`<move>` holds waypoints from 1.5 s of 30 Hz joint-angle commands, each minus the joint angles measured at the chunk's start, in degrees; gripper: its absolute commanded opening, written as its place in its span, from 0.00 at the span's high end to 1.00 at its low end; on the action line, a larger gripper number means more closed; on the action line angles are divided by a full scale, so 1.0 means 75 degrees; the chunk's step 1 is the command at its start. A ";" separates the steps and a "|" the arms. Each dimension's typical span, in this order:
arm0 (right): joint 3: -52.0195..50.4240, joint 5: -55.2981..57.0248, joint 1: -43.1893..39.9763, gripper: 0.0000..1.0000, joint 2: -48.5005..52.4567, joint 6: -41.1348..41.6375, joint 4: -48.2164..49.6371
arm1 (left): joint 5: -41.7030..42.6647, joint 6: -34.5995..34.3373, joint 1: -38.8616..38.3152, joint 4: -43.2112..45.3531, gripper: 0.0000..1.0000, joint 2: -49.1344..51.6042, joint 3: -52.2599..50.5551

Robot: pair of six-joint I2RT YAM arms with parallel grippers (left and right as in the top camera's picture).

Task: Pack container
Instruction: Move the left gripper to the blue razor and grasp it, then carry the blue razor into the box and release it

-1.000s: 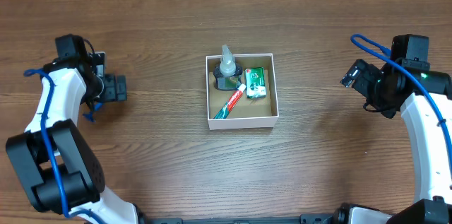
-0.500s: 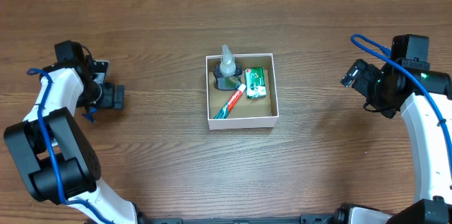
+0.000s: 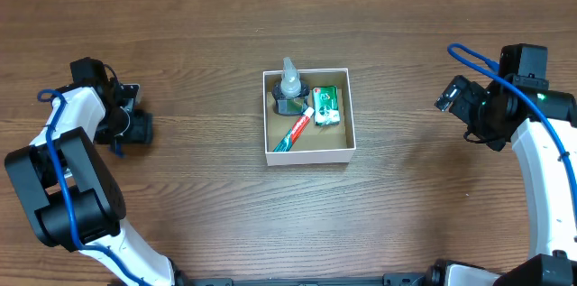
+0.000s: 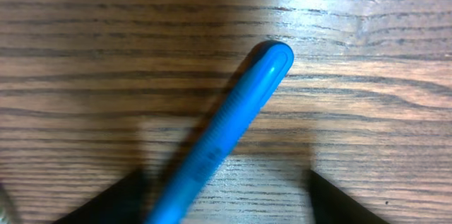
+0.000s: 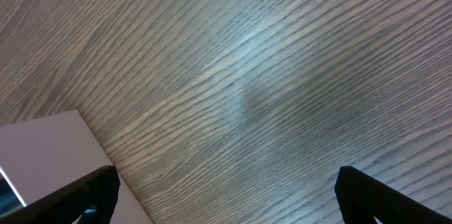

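From above, the container [image 3: 309, 154] sits in the middle of the tabletop [image 3: 207, 214], with a bottle [image 3: 287, 101], tube [image 3: 294, 131] and green packet [image 3: 325, 106] inside. Left wrist: the left claw [image 4: 226, 185] gapes wide astride a blue stick [image 4: 233, 118]. Right wrist: the right claw [image 5: 226, 181] is spread wide over wood.

Blue stick [image 4: 240, 111] within spread gripper [image 4: 229, 190], wooden table [image 4: 367, 33]

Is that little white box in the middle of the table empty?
No, the container holds a dark bottle, a red-and-green tube and a green packet.
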 commanded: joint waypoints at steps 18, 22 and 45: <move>-0.0017 0.0079 0.0006 0.00 -0.0050 -0.0032 0.0038 | 0.0119 -0.0300 0.0017 0.0003 0.96 0.0297 0.0035; -0.0017 0.0160 0.0006 0.00 -0.0050 -0.0032 0.0041 | 0.0385 -0.0431 0.0003 -0.0201 0.96 0.0015 0.0530; -0.0017 0.0160 0.0006 0.00 -0.0050 -0.0029 0.0038 | 0.0548 0.1014 -0.6321 -0.1072 0.96 -0.2932 0.2506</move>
